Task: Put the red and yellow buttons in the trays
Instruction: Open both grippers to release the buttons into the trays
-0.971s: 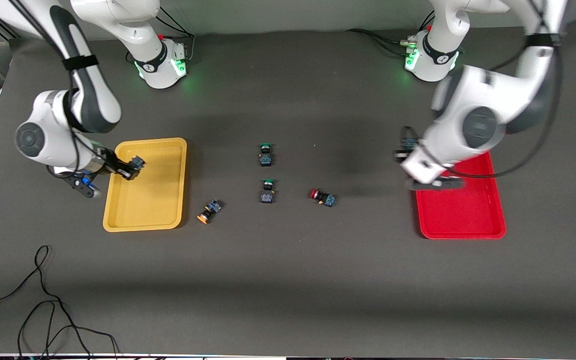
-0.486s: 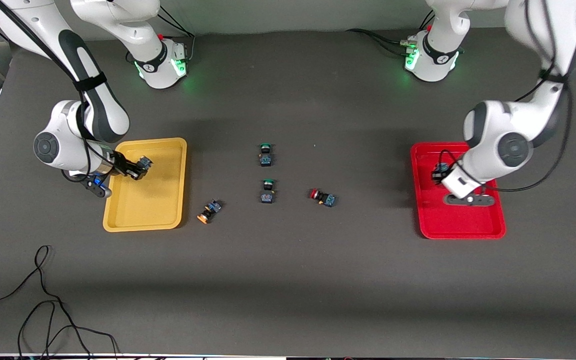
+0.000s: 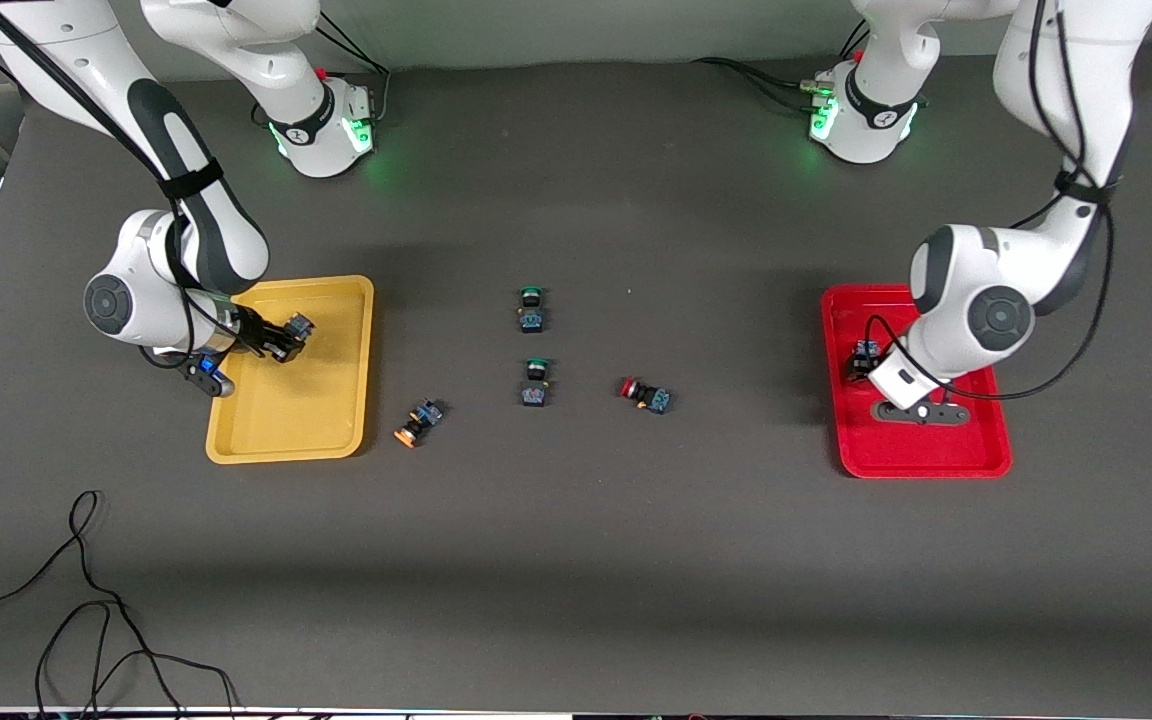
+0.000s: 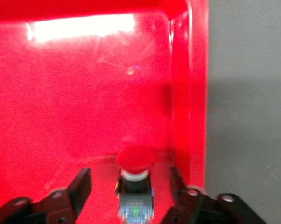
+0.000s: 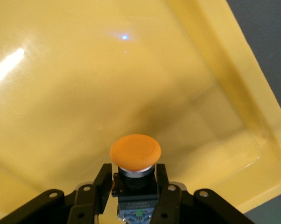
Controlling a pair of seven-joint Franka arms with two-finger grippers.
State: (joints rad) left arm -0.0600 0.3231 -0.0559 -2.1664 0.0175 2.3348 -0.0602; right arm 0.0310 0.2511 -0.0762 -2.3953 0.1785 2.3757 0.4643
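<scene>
My left gripper [image 3: 864,360] is low in the red tray [image 3: 936,450], at its rim toward the table's middle. It is open in the left wrist view [image 4: 129,181]. A red-capped button [image 4: 135,161] lies on the tray floor [image 4: 84,93] between the fingers, with a gap on each side. My right gripper [image 3: 286,338] is over the yellow tray [image 3: 286,420] and is shut on an orange-yellow button [image 5: 135,151], held above the tray floor [image 5: 84,84]. A second orange-yellow button [image 3: 417,421] and a second red button [image 3: 644,393] lie on the mat.
Two green-capped buttons [image 3: 531,308] [image 3: 535,381] lie mid-table between the trays. A black cable [image 3: 86,600] loops on the mat near the front camera at the right arm's end.
My left gripper swung from the red tray's rim to over the tray and came down low in it. My right gripper moved a little farther in over the yellow tray with its button.
</scene>
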